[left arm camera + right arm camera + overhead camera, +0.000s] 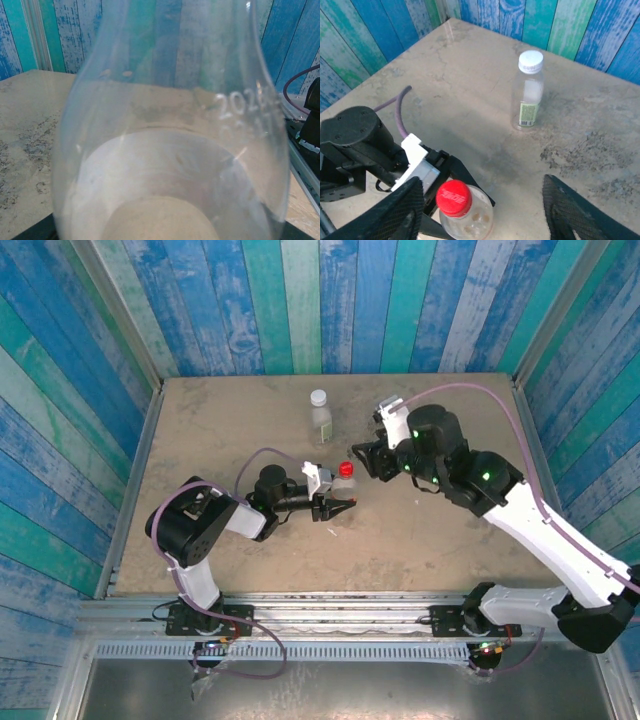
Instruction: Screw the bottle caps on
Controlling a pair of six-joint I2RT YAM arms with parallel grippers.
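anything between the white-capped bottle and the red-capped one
Nothing. In the right wrist view, the stretch of table between the white-capped bottle and the red-capped bottle is bare.

1. The small clear red-capped plastic bottle (470, 223) looks smooth and glossy.
2. Its round red plastic cap (454, 196) shines, rim ribbed.
3. The clear white-capped plastic bottle (526, 92) carries a paper-like green-white label (526, 114).
4. The beige stone-look tabletop (220, 430) is matt, mottled.
5. The blue-green plank walls (350, 300) show worn painted wood.
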